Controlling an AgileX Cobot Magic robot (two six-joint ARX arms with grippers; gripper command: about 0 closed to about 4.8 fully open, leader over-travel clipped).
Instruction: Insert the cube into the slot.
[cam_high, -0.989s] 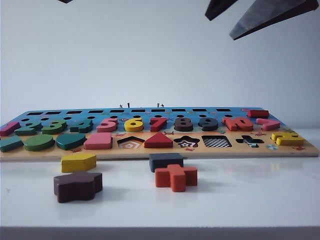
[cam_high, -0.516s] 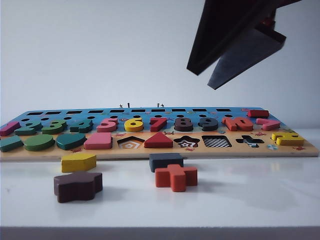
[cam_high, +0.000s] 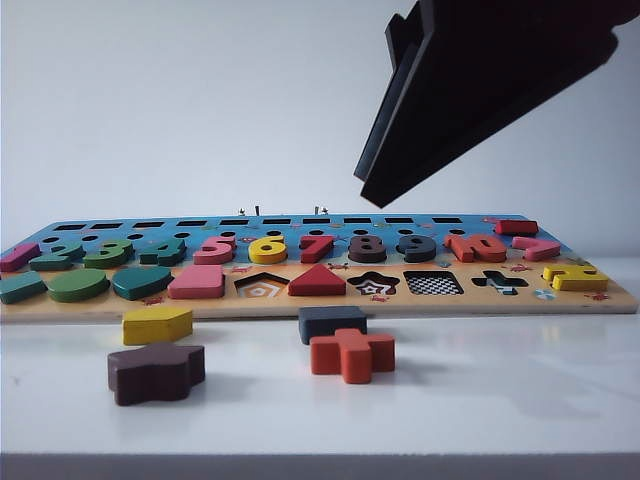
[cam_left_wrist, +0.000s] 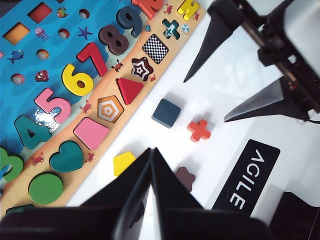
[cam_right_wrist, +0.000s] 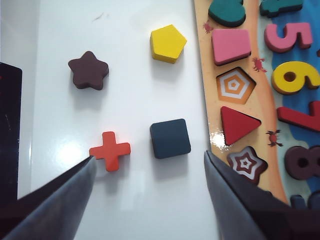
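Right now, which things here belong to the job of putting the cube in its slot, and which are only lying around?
Belong to the job:
- dark cube
- checkered square slot
- right gripper, open above the cube

Lying around:
- orange cross
- brown star
- yellow pentagon
- left gripper

one cube (cam_right_wrist: 170, 138), three other loose blocks (cam_right_wrist: 110, 150), one board (cam_high: 620, 296)

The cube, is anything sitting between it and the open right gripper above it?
Nothing visible. The cube lies bare on the white table, framed between the right gripper's open fingers. The orange cross sits beside it, slightly apart, and could be brushed on the way down.
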